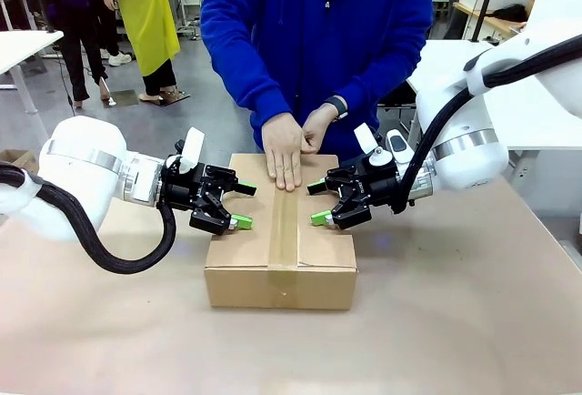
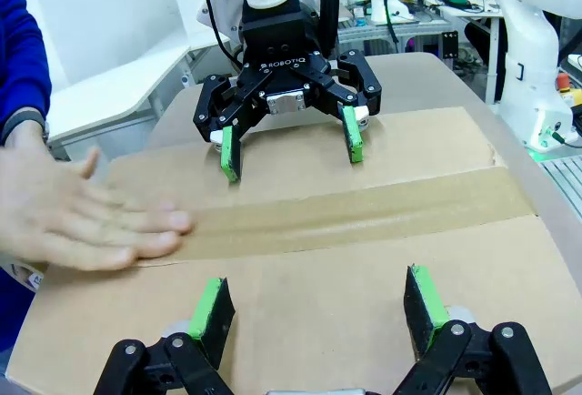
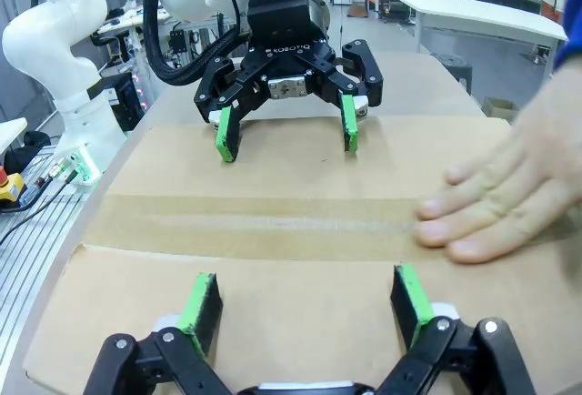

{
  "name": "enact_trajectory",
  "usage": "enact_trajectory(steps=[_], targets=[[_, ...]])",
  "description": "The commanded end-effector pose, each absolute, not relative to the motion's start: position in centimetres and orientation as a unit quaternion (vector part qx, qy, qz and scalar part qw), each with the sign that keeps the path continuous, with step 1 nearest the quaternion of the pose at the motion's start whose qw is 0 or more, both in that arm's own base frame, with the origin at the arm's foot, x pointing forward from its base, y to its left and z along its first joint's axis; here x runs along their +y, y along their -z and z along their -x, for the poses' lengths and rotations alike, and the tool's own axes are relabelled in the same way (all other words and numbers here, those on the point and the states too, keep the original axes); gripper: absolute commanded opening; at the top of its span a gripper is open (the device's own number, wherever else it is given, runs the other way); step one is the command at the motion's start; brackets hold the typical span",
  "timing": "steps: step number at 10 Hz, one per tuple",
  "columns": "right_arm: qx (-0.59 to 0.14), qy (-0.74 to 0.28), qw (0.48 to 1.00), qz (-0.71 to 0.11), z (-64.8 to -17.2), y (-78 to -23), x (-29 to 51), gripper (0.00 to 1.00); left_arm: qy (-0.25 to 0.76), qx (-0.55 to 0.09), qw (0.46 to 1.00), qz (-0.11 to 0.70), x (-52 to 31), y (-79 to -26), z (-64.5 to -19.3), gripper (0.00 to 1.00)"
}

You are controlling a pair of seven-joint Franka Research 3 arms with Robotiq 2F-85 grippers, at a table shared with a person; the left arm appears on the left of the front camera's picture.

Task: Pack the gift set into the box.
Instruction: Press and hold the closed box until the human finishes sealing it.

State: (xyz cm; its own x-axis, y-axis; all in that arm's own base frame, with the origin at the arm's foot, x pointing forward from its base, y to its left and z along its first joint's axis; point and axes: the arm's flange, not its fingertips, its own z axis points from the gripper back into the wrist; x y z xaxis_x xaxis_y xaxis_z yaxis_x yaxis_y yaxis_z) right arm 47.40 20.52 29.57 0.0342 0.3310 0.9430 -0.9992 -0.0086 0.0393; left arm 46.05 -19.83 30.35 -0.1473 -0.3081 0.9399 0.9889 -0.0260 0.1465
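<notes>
A closed brown corrugated cardboard box [image 1: 280, 248] sits at the middle of the paper-covered counter [image 1: 455, 322], its top flaps folded shut and a strip of brown packing tape [image 1: 284, 227] running along the centre seam. At the box's far edge, a person in a blue top presses one flat hand [image 1: 284, 149] onto the tape, the other hand [image 1: 318, 127] just behind it with a dark watch at the wrist. The left gripper [image 1: 238, 205] rests its fingertips on the box's left flap, its green-padded fingers [image 2: 215, 308] spread apart and holding nothing. Facing it across the seam, the right gripper [image 1: 318, 202] rests its fingertips on the box's right flap, its fingers [image 3: 411, 293] likewise apart and empty. In both wrist views the tape lies between the two grippers, with the person's fingers resting on it at one end of the box.
</notes>
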Motion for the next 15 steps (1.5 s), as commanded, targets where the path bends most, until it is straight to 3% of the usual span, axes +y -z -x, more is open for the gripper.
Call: enact_trajectory(steps=[1, 15], targets=[[-0.401, -0.577, 0.577, -0.416, -47.33, -29.34, 20.55, 1.00, 0.607, -0.451, 0.536, 0.375, -19.76, -30.16, -45.91, 0.98], [-0.401, -0.577, 0.577, -0.416, -47.33, -29.34, 20.55, 1.00, 0.607, -0.451, 0.536, 0.375, -19.76, -30.16, -45.91, 0.98]])
